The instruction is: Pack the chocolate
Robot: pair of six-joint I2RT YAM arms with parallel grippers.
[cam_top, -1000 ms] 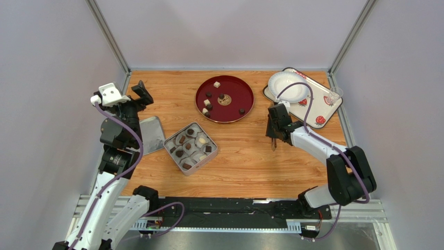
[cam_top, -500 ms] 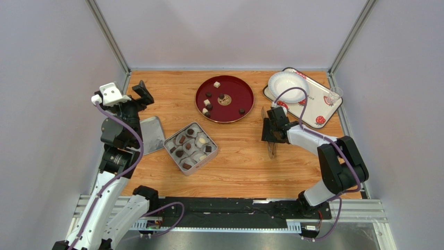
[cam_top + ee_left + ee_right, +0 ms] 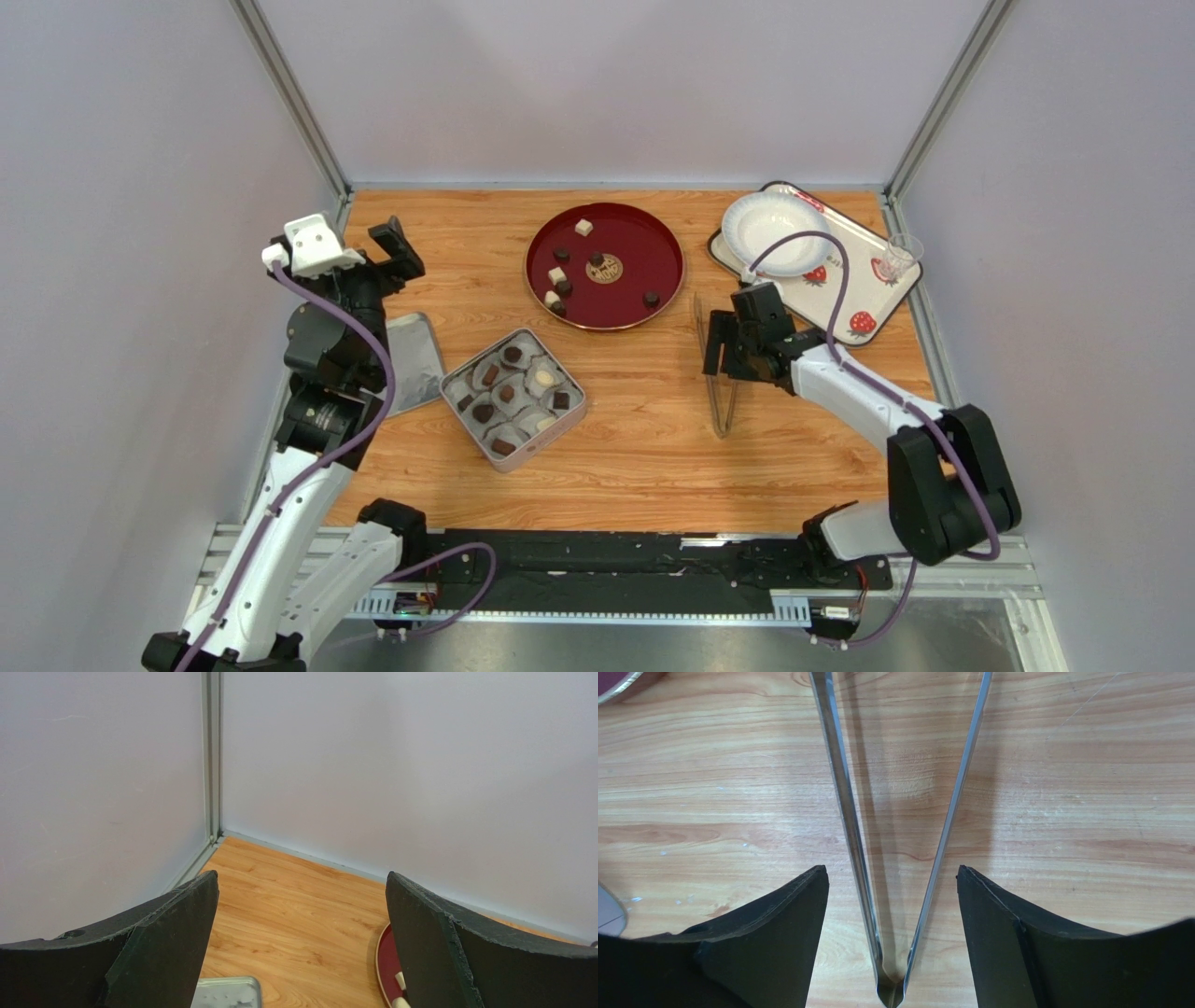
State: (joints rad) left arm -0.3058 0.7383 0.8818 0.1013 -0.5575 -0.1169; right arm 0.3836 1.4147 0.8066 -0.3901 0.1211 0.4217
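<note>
Right fingers (image 3: pixel 773 938) flank the tongs (image 3: pixel 838 777); chocolate (image 3: pixel 650 298) sits well apart.

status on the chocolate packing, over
Left gripper open, empty, raised. Right gripper open, straddling tongs on table. Chocolate split: red plate and tin. No obstruction seen.

Red plate (image 3: pixel 627 233), brown and cream chocolate (image 3: pixel 507 394), red-patterned white tray (image 3: pixel 871 289)

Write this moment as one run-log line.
left fingers open, raised | right fingers open astride tongs | chocolate: plate and tin
</note>
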